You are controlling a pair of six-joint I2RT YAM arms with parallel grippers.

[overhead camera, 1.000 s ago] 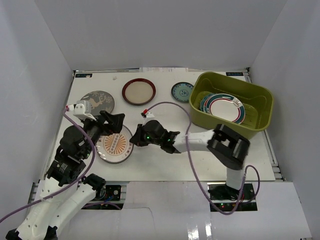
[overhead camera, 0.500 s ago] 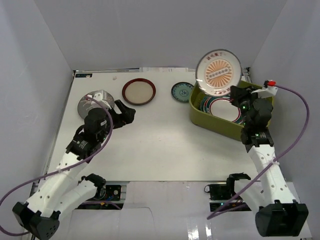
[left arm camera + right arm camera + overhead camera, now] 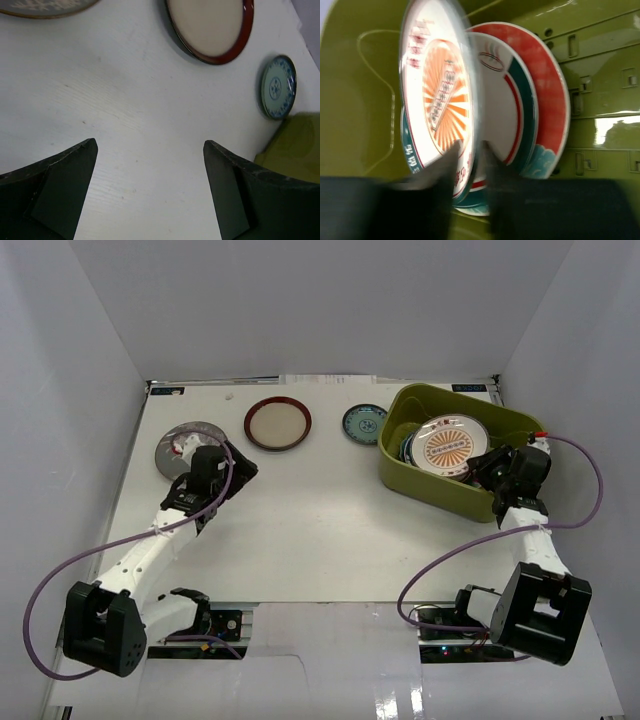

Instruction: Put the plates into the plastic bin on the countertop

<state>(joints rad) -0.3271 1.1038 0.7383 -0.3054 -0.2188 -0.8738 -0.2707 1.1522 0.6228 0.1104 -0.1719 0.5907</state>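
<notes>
- Letting go of the rim of the orange sunburst plate (image 3: 452, 444), the right tool (image 3: 493, 468) reaches over the wall of the olive-green plastic bin (image 3: 437, 489); in the right wrist view its blurred fingers (image 3: 437, 175) stand on either side of the plate's edge, opening.
- The orange sunburst plate (image 3: 437, 100) is inside the bin, tilted on edge and leaning over the other dishes there.
- Behind it in the bin lie a white plate with red and teal rings (image 3: 502, 110) and a red-and-teal floral plate (image 3: 551, 100); a teal rim (image 3: 406, 142) shows at the lower left, and which dish it belongs to cannot be told.
- The bin's slotted olive wall (image 3: 600, 75) fills the rest of the right wrist view.
- The left tool (image 3: 236, 462) hangs over the white surface (image 3: 320, 525), near the grey deer plate (image 3: 180, 443); its fingers (image 3: 70, 180) are wide apart and hold nothing.
- The grey deer plate lies flat at the left of the surface, partly hidden by the left arm; only its edge (image 3: 45, 7) enters the left wrist view.
- The dark red-rimmed cream plate (image 3: 277, 423) lies flat near the back wall, apart from the left tool.
- The small teal-rimmed plate (image 3: 363, 423) lies flat just beside the bin's left end, outside it.
</notes>
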